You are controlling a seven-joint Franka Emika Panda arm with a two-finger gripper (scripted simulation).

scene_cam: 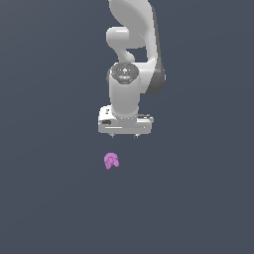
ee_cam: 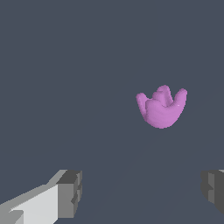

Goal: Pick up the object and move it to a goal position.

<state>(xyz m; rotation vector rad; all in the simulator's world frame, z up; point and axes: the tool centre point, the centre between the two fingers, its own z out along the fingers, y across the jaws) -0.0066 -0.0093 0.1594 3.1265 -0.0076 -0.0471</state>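
Observation:
The object (scene_cam: pixel 111 160) is a small pink-purple lumpy blob lying on the dark grey floor, below the arm in the exterior view. The wrist view shows the object (ee_cam: pixel 161 107) with three rounded lobes, lying ahead of the fingers and apart from them. My gripper (scene_cam: pixel 125 135) hangs from the white arm above and slightly to the exterior view's right of the object. It is open, with a wide gap between the two grey fingertips (ee_cam: pixel 70 193) and nothing held between them.
The white Franka arm (scene_cam: pixel 131 44) reaches in from the top of the exterior view. A plain dark grey floor (scene_cam: pixel 49 198) surrounds the object on every side.

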